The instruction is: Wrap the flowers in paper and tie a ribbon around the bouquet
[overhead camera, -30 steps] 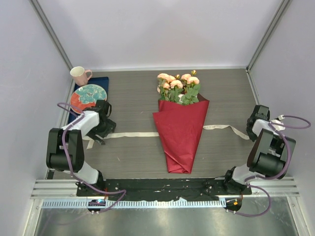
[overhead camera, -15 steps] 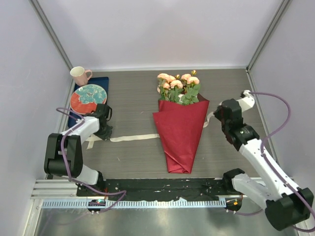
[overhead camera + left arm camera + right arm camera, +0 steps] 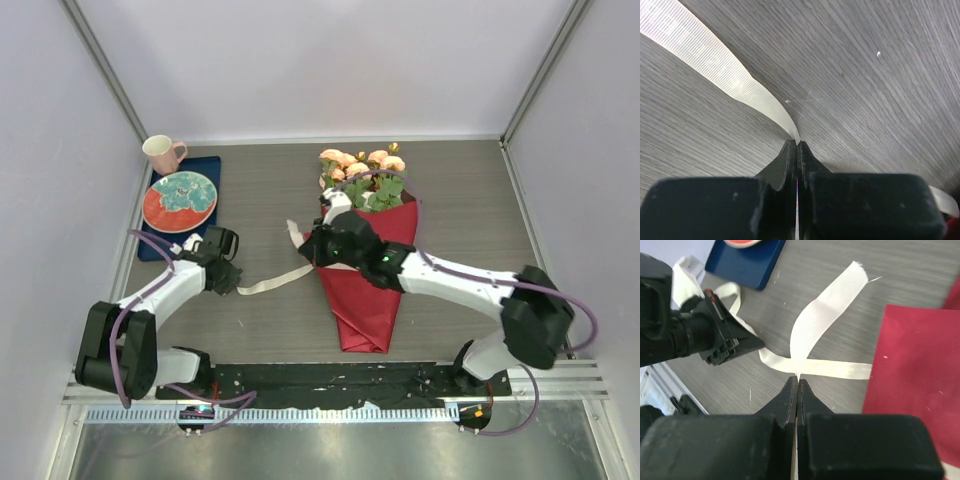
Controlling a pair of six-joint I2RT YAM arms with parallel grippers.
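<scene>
The bouquet lies mid-table, the flowers [image 3: 360, 170] at its far end and the red paper [image 3: 365, 300] coned around the stems. The cream ribbon [image 3: 280, 278] runs from the cone's left edge toward my left gripper [image 3: 238, 287], which is shut on it; in the left wrist view the ribbon [image 3: 715, 65] leaves the left gripper [image 3: 797, 146] up and to the left. My right arm reaches across the cone. The right gripper [image 3: 303, 245] is shut on the ribbon's other end [image 3: 825, 305], which curls up from the right gripper [image 3: 797, 381] over the flat strand beside the paper [image 3: 920, 370].
A pink mug [image 3: 163, 152] stands at the far left. Next to it a red and teal plate [image 3: 180, 200] rests on a dark blue tray [image 3: 208, 165], also seen in the right wrist view [image 3: 747, 265]. Pale walls and metal posts enclose the table.
My right arm swung from the right side across the bouquet to its left, carrying the ribbon end. The left gripper shut on the ribbon and shifted toward the cone.
</scene>
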